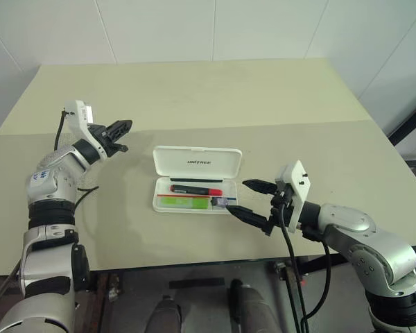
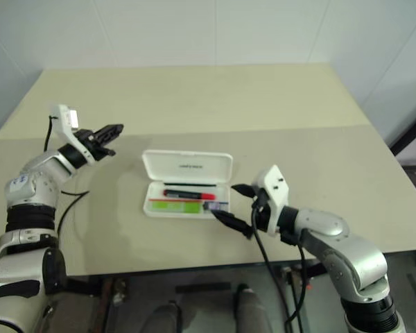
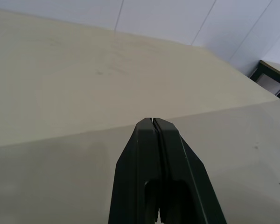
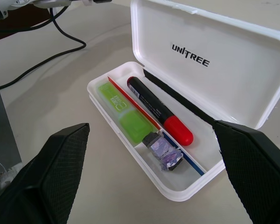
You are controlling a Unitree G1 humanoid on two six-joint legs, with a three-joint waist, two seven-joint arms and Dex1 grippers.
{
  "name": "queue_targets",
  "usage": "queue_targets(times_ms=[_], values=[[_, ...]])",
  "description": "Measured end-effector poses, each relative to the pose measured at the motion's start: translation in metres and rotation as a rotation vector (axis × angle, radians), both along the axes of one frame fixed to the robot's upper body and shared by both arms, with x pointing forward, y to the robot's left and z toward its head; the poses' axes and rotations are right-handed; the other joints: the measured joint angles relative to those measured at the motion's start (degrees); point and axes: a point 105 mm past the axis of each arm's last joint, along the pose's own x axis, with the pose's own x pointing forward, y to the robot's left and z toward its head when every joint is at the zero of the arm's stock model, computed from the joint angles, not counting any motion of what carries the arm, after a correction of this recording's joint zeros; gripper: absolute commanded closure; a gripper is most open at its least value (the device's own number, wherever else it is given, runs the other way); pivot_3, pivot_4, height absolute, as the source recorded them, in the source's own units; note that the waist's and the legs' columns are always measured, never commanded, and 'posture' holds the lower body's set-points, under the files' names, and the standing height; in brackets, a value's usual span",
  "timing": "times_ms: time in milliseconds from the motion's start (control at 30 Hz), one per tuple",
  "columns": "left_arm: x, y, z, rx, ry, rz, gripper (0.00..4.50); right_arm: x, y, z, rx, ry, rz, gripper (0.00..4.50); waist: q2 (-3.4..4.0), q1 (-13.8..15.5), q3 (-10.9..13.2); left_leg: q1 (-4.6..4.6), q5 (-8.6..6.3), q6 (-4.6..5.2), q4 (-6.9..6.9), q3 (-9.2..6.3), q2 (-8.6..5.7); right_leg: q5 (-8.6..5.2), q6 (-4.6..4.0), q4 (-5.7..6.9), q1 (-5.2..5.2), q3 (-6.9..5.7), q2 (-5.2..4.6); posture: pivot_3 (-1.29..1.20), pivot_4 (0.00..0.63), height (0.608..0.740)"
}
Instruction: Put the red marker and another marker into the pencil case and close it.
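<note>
The flat white hard-plastic pencil case with rounded corners lies on the pale beige counter, near its front edge, and serves as the reference landmark. Its hinged lid, marked with small dark lettering, stands open and leans back on the far side of the tray.

Inside the tray, the slim red marker, with a black barrel and a bright red cap, lies lengthwise along the far side next to the lid hinge. The short, stubby lime-green marker lies lengthwise along the near side of the tray, parallel to the red marker, with a thin red stick running between them. A small crumpled purple-silver object rests at the end of the tray beside the green marker's dark tip; what it is cannot be told.

The right gripper sits just beside the right end of the case, pointed at it. Its jaws are spread wide and hold nothing.

The left gripper is raised above the counter, well to the left of the case and apart from it. Its jaws are pressed together and empty.
</note>
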Motion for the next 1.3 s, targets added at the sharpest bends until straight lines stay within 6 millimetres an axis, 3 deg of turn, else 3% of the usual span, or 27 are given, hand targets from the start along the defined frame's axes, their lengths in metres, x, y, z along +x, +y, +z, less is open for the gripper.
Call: queue_targets(times_ms=[233, 433, 733, 967, 1300], values=[[-0.012, -0.036, -0.032, -0.037, 0.232, -0.257, 4.48, 0.001, -0.002, -0.001, 0.0, 0.001, -0.014, 0.0, 0.0, 0.0, 0.0, -0.03, -0.01, -0.02, 0.02, 0.0, 0.0, -0.05, -0.08, -0.01, 0.0, 0.0, 0.0, 0.0, 0.15, 0.74], [-0.02, -0.055, -0.039, -0.02, 0.313, -0.4, 4.48, 0.002, -0.003, 0.0, 0.0, -0.003, -0.023, 0.0, 0.0, -0.01, 0.0, -0.02, -0.02, -0.02, 0.02, 0.0, 0.0, -0.06, -0.11, 0.0, 0.0, 0.0, 0.0, 0.0, 0.15, 0.74], [-0.042, -0.069, -0.035, 0.112, 0.337, -0.585, 4.48, 0.002, -0.012, -0.001, -0.011, 0.0, -0.057, 0.0, -0.01, -0.05, 0.0, -0.03, -0.02, -0.01, 0.02, 0.01, 0.0, -0.14, -0.26, 0.01, 0.0, 0.01, -0.01, 0.0, 0.15, 0.74], [-0.063, -0.074, -0.048, 0.208, 0.396, -0.677, 4.48, 0.0, -0.011, 0.0, -0.008, -0.001, -0.052, 0.0, -0.01, -0.02, 0.0, -0.01, -0.03, 0.0, 0.07, 0.0, 0.0, -0.22, -0.39, 0.03, -0.01, 0.01, -0.02, 0.0, 0.15, 0.74], [-0.075, -0.083, -0.06, 0.289, 0.434, -0.735, 4.48, 0.0, -0.012, -0.001, -0.01, 0.002, -0.054, 0.0, 0.0, 0.0, 0.0, 0.02, -0.03, 0.01, 0.1, 0.0, 0.0, -0.24, -0.43, 0.0, -0.01, 0.02, -0.01, 0.0, 0.15, 0.74]])
